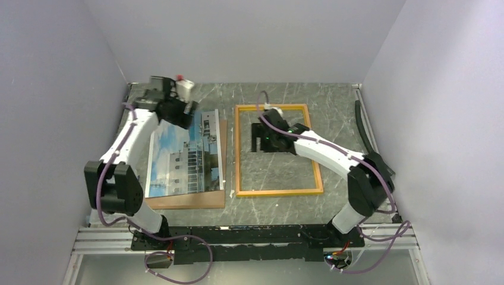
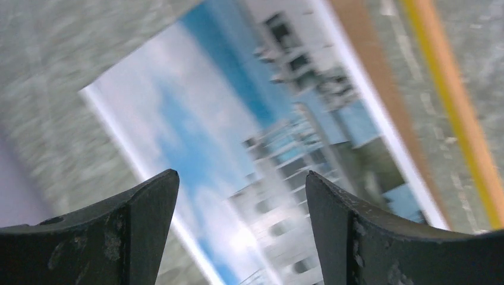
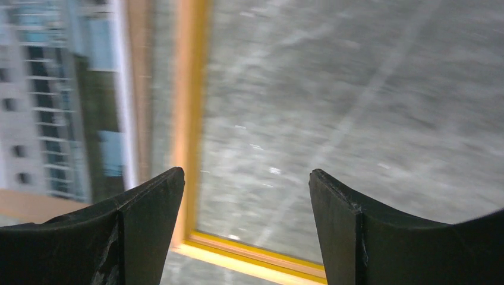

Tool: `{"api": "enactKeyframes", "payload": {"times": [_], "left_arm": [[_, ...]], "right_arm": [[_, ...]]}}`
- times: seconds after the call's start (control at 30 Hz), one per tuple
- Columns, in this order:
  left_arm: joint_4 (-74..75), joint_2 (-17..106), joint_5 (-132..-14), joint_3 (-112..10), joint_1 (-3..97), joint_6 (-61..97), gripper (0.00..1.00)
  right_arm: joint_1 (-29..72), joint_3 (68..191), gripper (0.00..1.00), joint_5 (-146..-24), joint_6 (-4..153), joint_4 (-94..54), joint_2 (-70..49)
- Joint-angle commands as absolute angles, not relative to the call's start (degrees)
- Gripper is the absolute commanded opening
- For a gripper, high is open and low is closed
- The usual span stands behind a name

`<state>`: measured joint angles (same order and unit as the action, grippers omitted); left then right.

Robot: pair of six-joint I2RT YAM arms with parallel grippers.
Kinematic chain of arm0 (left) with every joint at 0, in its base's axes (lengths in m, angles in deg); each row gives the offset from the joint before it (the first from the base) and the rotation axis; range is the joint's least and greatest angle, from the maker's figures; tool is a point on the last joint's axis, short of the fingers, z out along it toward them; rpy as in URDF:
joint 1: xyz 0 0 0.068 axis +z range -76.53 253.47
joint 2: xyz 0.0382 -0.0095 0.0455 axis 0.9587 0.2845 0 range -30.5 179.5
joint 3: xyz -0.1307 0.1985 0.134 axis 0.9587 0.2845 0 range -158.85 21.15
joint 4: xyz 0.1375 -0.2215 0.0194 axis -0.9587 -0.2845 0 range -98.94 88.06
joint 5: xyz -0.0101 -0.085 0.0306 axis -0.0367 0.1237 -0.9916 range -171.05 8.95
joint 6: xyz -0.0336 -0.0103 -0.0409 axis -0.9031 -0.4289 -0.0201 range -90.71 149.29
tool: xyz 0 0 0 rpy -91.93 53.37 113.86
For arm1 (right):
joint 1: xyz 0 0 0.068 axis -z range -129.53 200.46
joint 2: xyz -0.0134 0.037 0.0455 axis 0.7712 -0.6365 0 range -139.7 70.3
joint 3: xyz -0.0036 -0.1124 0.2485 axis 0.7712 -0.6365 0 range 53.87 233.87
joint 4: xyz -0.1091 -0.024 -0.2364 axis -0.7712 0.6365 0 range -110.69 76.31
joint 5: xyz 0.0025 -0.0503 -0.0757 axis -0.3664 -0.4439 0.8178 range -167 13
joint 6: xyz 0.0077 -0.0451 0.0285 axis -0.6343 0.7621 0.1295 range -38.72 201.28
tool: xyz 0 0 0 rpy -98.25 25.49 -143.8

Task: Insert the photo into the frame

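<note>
Your left pincer (image 2: 238,184) hangs with its jaws spread wide and nothing between them. The photo (image 2: 238,119) lies straight beneath it, sky and white building facing up, on the brown backing board (image 1: 184,200). The step in hand looks like picking up that print, and I judge a plain pinch from above would only skid over so thin and flat a sheet. Aim instead for the white-bordered edge that runs just off this pincer's left finger (image 2: 128,225), where bare counter (image 2: 47,89) begins. Work one finger under it, close gently, and lift slowly so the paper does not crease or drag the board along. To the right of that pincer, past a strip of board, lies the frame (image 1: 238,148), flat on the counter and just apart from the board. Your right pincer (image 3: 246,178) is likewise wide open and empty, poised over the inside of the frame, with the yellow rail just beside its left finger and the photo farther off on that side. Before the print comes across, clear this pincer from over the opening, or settle it on a rail to keep the frame from sliding. Then lay the print square to the rails.
</note>
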<state>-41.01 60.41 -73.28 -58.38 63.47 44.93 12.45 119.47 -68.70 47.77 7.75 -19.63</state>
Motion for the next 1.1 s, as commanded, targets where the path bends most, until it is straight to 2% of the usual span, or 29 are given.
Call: {"api": "enactKeyframes", "payload": {"times": [0.0,0.13,0.33,0.43,0.8,1.07], "left_arm": [[-48.87,58.71,-72.58,-58.59,72.67,51.62,0.83],[-48.2,61.59,-71.64,-56.95,84.56,55.87,0.79],[-44.43,65.41,-73.22,-52.38,93.29,61.89,0.67],[-41.99,65.62,-73.86,-48.82,93.94,63.43,0.64],[-34.47,67.22,-76.25,-41.04,93.83,62.48,0.64],[-32.35,66.51,-75.6,-36.57,92.12,61.43,0.59]], "right_arm": [[5.27,130.06,0.81,-71.95,42.76,4.04,-27.53],[0.87,138.09,0.82,-75.57,40.84,3.94,-36.06],[-3.34,146.71,0.8,-78.24,38.19,6.29,-45.14],[-3.7,146.06,0.79,-78.85,36.84,6.18,-46.48],[-3.85,141.59,0.75,-82.62,32.95,4.75,-48.55],[-4.12,139.21,0.7,-84.53,32.14,2.81,-49.79]]}}
